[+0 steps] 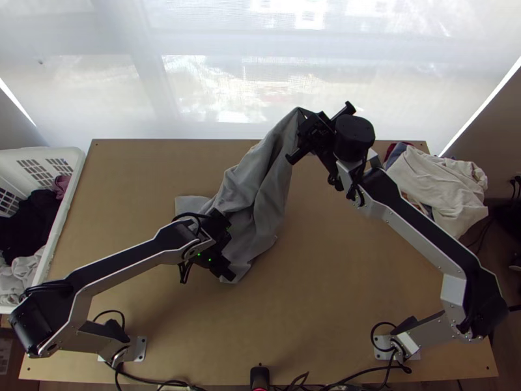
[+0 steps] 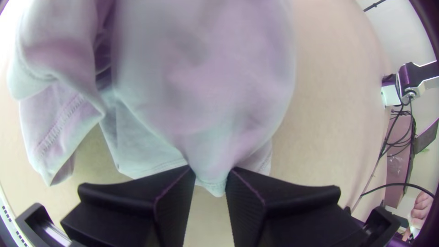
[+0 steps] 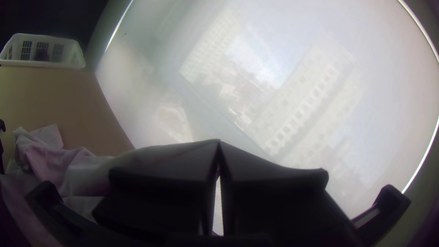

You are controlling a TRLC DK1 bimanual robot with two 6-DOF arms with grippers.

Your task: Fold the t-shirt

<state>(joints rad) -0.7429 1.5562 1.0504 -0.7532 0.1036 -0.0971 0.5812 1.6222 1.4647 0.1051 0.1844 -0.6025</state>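
Black right end effector (image 3: 219,144) grips the grey fabric t-shirt (image 1: 242,190), which slants near-left to the likewise gripping left end effector (image 2: 211,174).

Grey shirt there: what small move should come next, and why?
Probably ease the right end effector gently away from the left end effector. Each pinches part of the grey shirt, which runs between them in rumpled, lengthwise folds, so a light pull might smooth it before folding.
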